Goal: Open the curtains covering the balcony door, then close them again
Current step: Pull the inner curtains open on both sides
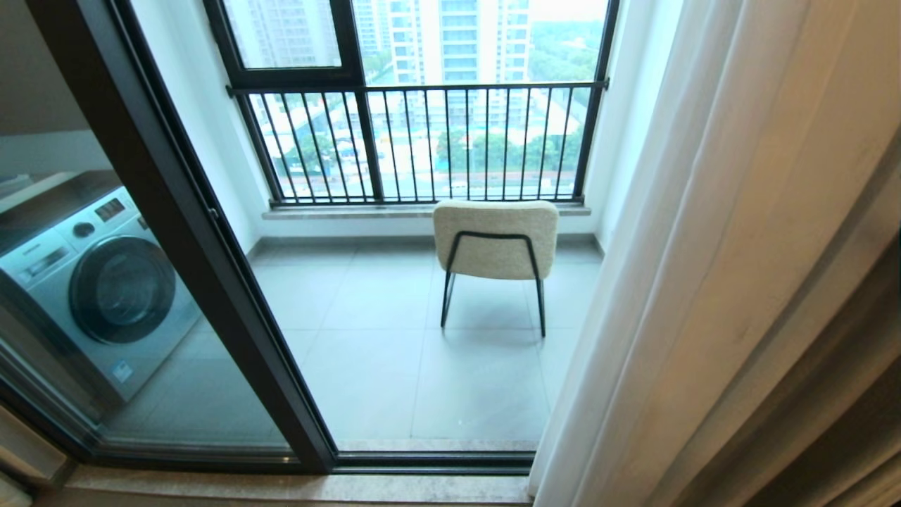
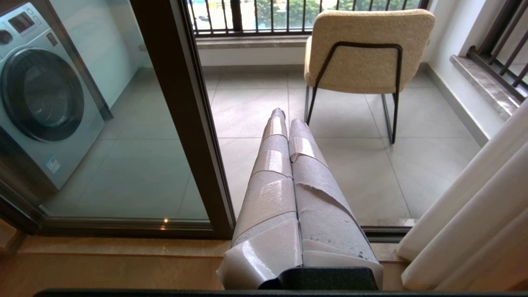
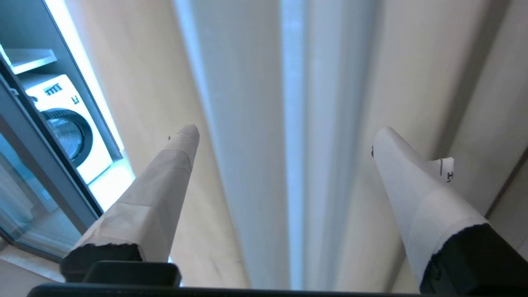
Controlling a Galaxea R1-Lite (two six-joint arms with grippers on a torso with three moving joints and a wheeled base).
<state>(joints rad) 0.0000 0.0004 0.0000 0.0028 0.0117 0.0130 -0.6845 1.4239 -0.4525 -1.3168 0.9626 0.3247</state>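
The curtains [image 1: 662, 296] hang gathered at about 3 o'clock in your head view, drawn off the balcony door [image 1: 183, 232], whose dark frame runs from 11 down to 6 o'clock, so the doorway stands uncovered and what is left, by my reading, is to draw them across again. Expect the sheer fabric to be light, soft and limp: it will fold and slide rather than push back, so take a bunched vertical fold near its leading edge, not a single thin layer, and pull steadily sideways, because a jerk may let it slip from the padded fingers. The thicker drape [image 1: 830, 394] lies just beside it toward 4 o'clock; keep that out of the grip. Your right pincer [image 3: 284, 136] has its fingers spread wide with a fold of the curtains standing between them, holding nothing that I can see; whether either tip touches the cloth I cannot tell. Your left pincer [image 2: 284, 119] is pressed shut and empty, pointing out toward the chair [image 2: 363, 49] on the balcony floor. Neither arm shows in the head view. The curtain's top, its rail and its hem are cut off, and the washing machine [image 1: 91, 282] at 9 o'clock shows only through the glass.
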